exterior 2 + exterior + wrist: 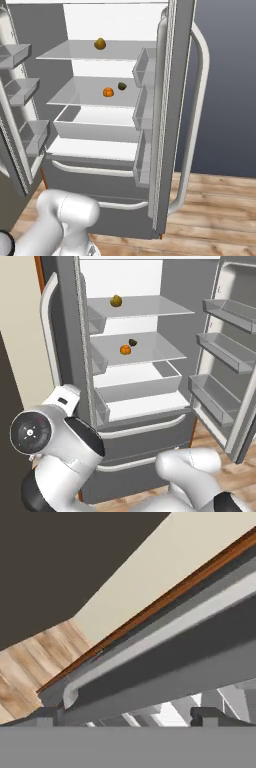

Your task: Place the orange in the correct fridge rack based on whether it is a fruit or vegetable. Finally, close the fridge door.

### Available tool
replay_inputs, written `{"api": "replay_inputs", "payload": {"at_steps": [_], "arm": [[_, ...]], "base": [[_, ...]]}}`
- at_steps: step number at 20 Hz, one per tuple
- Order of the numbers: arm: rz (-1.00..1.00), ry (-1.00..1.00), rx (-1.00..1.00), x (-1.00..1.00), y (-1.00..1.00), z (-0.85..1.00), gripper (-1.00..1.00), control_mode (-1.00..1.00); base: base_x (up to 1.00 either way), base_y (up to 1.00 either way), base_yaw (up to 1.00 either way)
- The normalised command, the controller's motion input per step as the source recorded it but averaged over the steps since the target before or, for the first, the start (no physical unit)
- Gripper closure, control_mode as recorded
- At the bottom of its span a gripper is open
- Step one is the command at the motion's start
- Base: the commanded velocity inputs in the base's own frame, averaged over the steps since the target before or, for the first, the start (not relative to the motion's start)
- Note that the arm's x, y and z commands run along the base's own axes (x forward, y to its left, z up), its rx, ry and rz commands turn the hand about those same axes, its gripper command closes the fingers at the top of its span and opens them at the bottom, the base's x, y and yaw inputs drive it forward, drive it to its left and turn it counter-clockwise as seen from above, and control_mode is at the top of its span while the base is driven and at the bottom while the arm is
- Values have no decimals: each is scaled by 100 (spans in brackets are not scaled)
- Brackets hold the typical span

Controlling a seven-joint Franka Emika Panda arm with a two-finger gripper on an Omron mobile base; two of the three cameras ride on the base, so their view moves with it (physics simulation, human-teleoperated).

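The small bright-orange round orange [125,349] rests on the pale grey translucent fridge rack [160,351], second from the top, just beside a small dark green-brown lump [133,342] and apart from it. A duller tan-brown round item [116,301] sits on the rack above. Both fridge doors stand open; the grey left-hand door with its long pale handle [48,331] is nearest the arm.

The two-finger gripper [127,717] shows just its dark tips at the bottom of the hand view, pointed along that door's handle. Whether the fingers are spread or pressed together cannot be told.

Handling judgement: the orange appears light, firm and smooth, and being round it is likely to roll if nudged. Should it need moving, take hold across its widest part.

With the orange on a rack, the doors remain to be closed.

No brand, label or writing is legible on any surface.
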Motion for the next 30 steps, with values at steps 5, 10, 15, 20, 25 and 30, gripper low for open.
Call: {"api": "replay_inputs", "payload": {"at_steps": [5,10,15,20,25,30], "arm": [[0,-16,-24,74,67,-20,-100,-100],[-1,-6,-18,80,28,-27,-100,-100],[-8,0,-10,89,0,-22,-100,-100],[-10,0,-6,44,-23,-4,-100,-100],[-7,0,0,0,-87,0,-100,-100],[-2,0,0,35,-99,0,-100,-100]], "base": [[0,0,0],[0,0,0],[0,0,0],[0,0,0],[0,0,0],[0,0,0]]}}
